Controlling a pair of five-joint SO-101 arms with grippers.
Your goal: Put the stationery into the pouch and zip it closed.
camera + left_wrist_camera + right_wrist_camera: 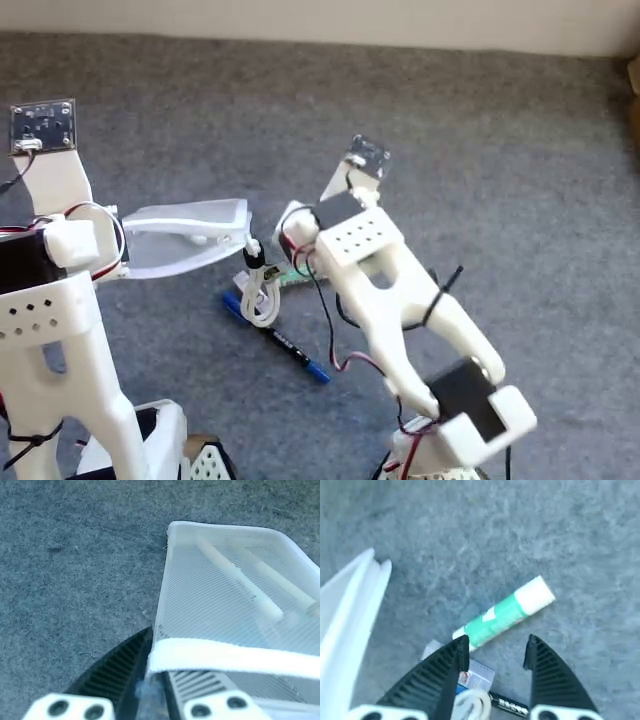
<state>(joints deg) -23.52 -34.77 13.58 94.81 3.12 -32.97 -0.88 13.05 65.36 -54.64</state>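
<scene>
My left gripper (122, 250) is shut on one end of a translucent white pouch (192, 238) and holds it off the grey carpet. In the left wrist view its jaws (155, 680) pinch the pouch's (225, 600) white-edged rim, and two pale stick-shaped items show through the mesh. My right gripper (258, 262) is by the pouch's other end. It stands open (497, 645) just over a green and white glue stick (505, 612) lying on the carpet. A blue pen (280, 340) lies on the carpet nearer the arms' bases.
A small white packet (476, 672) and a white loop (467, 705) lie beside the black part of the pen (510, 707). The pouch's edge (345, 615) rises beside the right gripper. Open grey carpet (480, 150) stretches all around.
</scene>
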